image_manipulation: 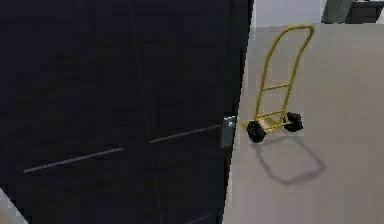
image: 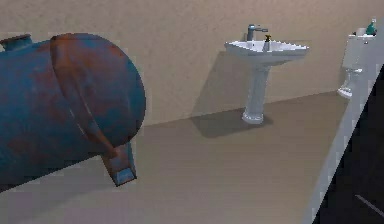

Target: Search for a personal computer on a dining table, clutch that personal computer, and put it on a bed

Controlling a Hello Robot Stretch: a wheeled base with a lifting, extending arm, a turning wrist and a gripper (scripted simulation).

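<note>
Forward view: a tall black door panel with a pale edge is the landmark. Far to its left, across bare beige floor, lies a large blue, rust-streaked metal tank, on its side and propped on a small foot. That is probably what keeps it from rolling. Beyond the door's left stands a white ceramic pedestal sink, backed against the tan wall as plumbing would need. Just past the door's top is a white toilet.

Arm side view: likely the same black door – a small grey latch sits on its edge. Near its right a yellow tubular hand truck is parked upright on its wheels.

I cannot tell the end effector's state, nor where the personal computer is. This looks like a bathroom, so the dining tabletop should be elsewhere.
</note>
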